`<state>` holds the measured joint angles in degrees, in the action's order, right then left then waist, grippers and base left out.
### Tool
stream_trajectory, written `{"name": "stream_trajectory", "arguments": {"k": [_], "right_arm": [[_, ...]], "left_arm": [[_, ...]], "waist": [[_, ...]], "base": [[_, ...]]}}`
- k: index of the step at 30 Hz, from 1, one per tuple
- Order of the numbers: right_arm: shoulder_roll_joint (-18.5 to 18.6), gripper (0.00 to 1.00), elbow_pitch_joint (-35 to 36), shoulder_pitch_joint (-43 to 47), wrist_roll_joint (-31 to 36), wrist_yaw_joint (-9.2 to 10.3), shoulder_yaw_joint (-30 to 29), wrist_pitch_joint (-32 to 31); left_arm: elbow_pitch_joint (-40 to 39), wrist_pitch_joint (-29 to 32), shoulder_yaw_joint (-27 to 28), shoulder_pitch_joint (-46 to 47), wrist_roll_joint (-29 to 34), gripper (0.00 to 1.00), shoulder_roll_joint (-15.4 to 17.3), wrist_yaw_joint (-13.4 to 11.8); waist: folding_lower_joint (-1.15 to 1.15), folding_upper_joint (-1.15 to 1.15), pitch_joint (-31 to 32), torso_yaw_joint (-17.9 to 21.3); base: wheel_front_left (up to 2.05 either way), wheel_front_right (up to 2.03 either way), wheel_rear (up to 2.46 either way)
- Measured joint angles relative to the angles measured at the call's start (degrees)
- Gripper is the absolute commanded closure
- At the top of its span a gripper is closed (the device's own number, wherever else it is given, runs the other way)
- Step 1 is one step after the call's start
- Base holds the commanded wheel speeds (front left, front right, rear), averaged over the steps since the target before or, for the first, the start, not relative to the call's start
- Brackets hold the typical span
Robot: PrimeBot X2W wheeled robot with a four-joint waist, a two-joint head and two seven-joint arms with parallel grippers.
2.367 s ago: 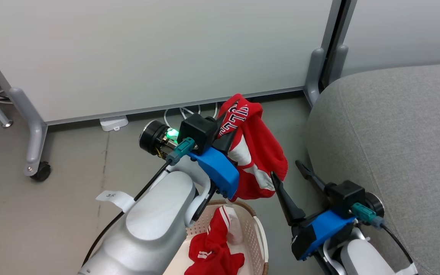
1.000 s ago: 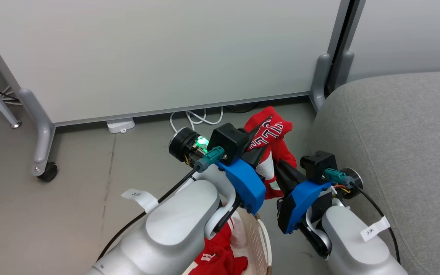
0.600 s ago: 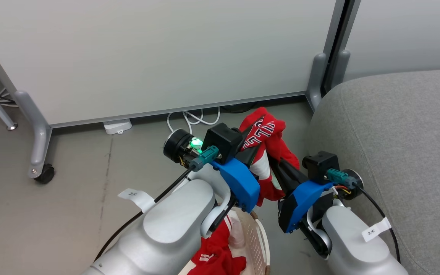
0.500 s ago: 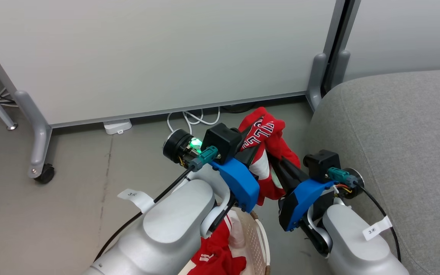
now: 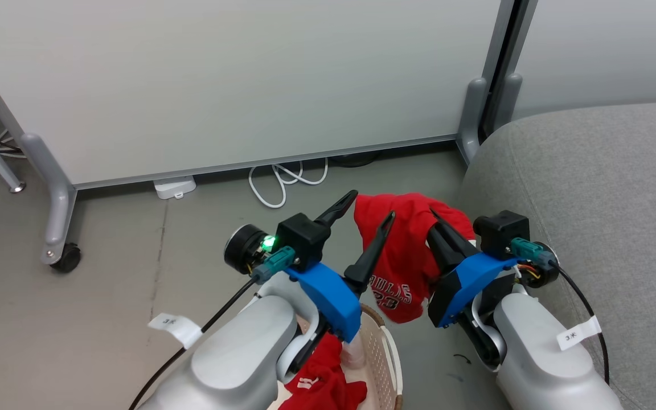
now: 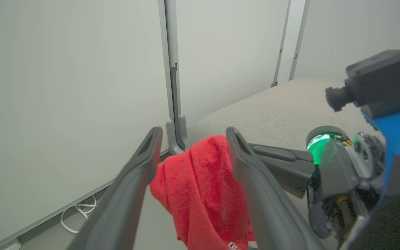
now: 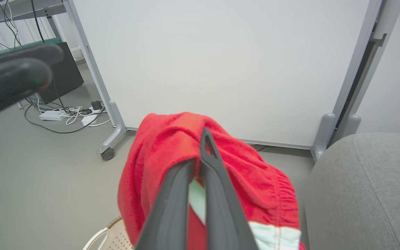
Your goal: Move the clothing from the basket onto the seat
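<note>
We count two garments, a hung garment [image 5: 402, 256] and a heaped garment [image 5: 328, 382]; one basket [image 5: 378, 353]; one seat [image 5: 590, 188]; two grippers, the left gripper [image 5: 372, 205] and the right gripper [image 5: 435, 219], four fingers [image 5: 373, 250] in all; two blue mounts [image 5: 328, 293]; two paper tags [image 5: 171, 326]; two green lights [image 5: 269, 242]; and, in the head view, one caster [image 5: 66, 257], one white cable loop [image 5: 282, 182], one white box [image 5: 172, 187]

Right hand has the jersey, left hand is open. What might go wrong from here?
1. The jersey hangs from the shut right hand alone, over the floor beside the sofa; a slip would drop it there.
2. The open left hand sits close to the jersey and may snag it when it swings away.
</note>
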<state>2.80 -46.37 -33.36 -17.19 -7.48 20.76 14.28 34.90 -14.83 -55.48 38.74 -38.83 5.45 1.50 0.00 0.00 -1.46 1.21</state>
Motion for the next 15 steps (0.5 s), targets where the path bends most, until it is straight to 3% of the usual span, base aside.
{"name": "stream_trajectory", "arguments": {"k": [6,15], "right_arm": [[0.0,1.0,1.0,0.0,0.4,0.0,-1.8,0.4],[0.0,1.0,4.4,0.7,1.0,0.0,-3.7,0.5]], "left_arm": [[-6.2,-0.2,6.4,-5.5,2.0,0.0,3.1,-0.8],[-18.2,-0.2,21.5,-19.5,9.5,0.0,5.9,-0.2]], "waist": [[0.0,0.0,0.1,0.1],[0.0,0.0,-0.1,1.6]], "base": [[0.0,0.0,0.0],[0.0,0.0,0.0]]}}
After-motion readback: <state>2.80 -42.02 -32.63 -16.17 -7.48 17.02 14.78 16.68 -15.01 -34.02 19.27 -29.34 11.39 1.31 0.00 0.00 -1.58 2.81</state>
